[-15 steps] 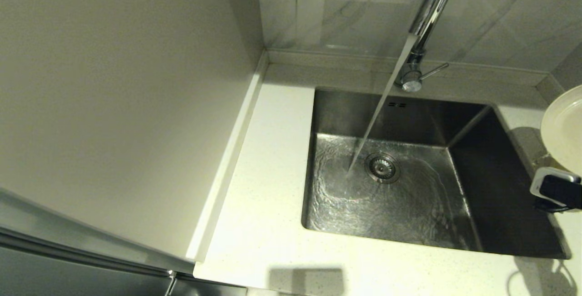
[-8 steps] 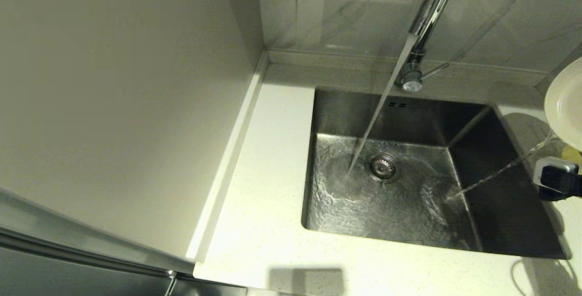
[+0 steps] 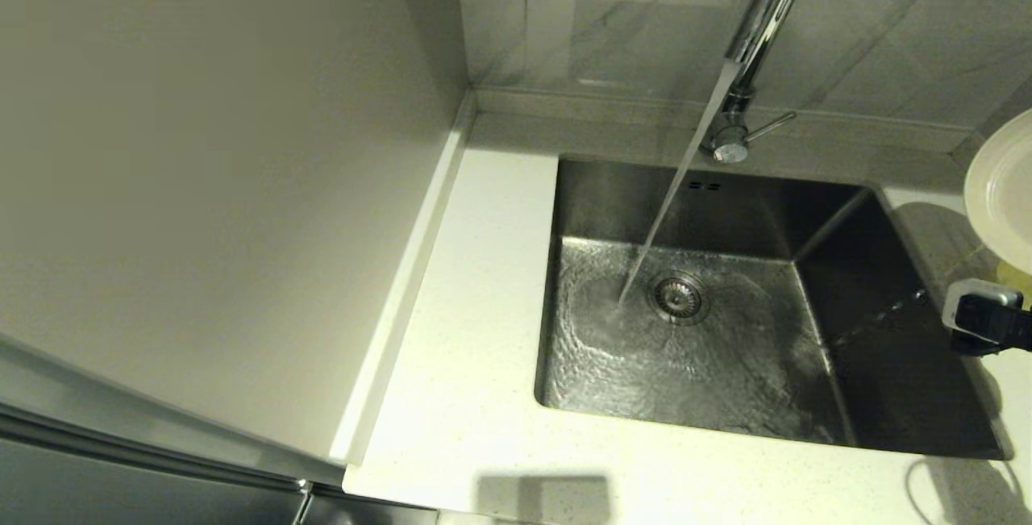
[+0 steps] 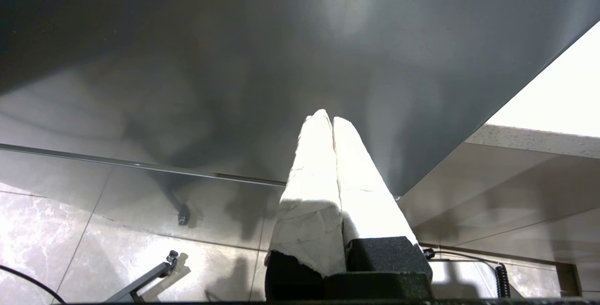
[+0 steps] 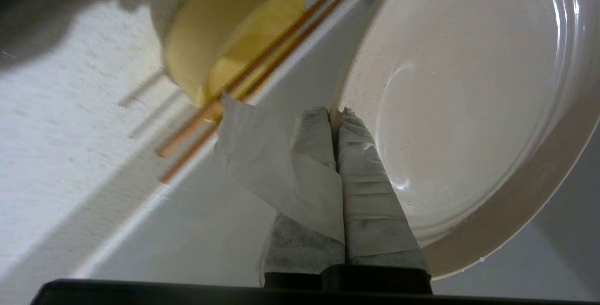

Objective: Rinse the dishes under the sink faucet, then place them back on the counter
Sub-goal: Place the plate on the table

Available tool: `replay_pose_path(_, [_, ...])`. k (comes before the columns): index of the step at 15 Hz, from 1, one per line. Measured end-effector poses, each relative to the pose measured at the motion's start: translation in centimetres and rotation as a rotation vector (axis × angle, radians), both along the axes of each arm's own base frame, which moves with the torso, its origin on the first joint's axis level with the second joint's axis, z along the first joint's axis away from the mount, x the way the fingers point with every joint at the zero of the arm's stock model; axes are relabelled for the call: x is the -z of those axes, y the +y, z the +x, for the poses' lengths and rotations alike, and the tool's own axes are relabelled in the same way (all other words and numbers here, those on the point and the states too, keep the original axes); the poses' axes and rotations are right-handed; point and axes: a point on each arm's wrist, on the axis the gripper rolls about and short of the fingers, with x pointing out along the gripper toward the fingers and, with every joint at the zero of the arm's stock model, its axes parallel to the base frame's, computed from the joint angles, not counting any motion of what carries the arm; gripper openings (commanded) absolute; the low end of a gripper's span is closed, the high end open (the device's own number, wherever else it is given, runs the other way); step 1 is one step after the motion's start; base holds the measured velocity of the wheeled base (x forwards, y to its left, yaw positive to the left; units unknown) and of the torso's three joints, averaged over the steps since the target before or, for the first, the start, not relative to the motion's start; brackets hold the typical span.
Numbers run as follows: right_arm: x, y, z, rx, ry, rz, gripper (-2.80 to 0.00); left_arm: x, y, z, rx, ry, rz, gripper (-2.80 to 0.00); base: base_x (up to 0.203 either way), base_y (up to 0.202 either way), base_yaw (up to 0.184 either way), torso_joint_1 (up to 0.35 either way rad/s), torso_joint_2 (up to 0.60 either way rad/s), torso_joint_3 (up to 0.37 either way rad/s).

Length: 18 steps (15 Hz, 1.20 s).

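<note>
At frame's right edge, the right gripper (image 5: 333, 110) clamped the plate (image 5: 468, 99) — bowl (image 5: 220, 33) and chopsticks (image 5: 262, 61) beside it, faucet (image 3: 754, 41) running; left gripper (image 4: 326, 117) closed, empty.

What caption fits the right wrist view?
Right tool shut on the plate rim, bowl and chopsticks behind.

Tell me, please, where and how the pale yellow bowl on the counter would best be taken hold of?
Probably by its rim: the bowl stands open on the counter with thin walls, so one finger could go inside and one outside. Come from the side away from the chopsticks lying across it, which block part of the rim.
</note>
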Motion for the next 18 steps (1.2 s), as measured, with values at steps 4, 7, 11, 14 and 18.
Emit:
replay_pose_path(4, [1.5,0.6,-2.4,-0.027,0.022,0.222,-2.8,0.0,0.0,0.0,0.0,0.0,0.0,-2.8,0.0,0.0,0.0,0.0,0.0,0.0])
replay_pose_path(7, [2.8,1.6,-5.4,-0.044,0.081,0.551,-2.8,0.0,0.0,0.0,0.0,0.0,0.0,-2.8,0.0,0.0,0.0,0.0,0.0,0.0])
replay_pose_path(11, [3.4,3.1,-10.3,-0.084,0.097,0.961,-2.8,0.0,0.0,0.0,0.0,0.0,0.001,-2.8,0.0,0.0,0.0,0.0,0.0,0.0])
replay_pose_path(14, [3.7,3.4,-12.9,-0.059,0.061,1.008,-2.8,0.0,0.0,0.0,0.0,0.0,0.0,-2.8,0.0,0.0,0.0,0.0,0.0,0.0])
replay_pose_path(18, [4.6,3.5,-14.9,0.077,0.078,1.074,-2.8,0.0,0.0,0.0,0.0,0.0,0.0,-2.8,0.0,0.0,0.0,0.0,0.0,0.0])
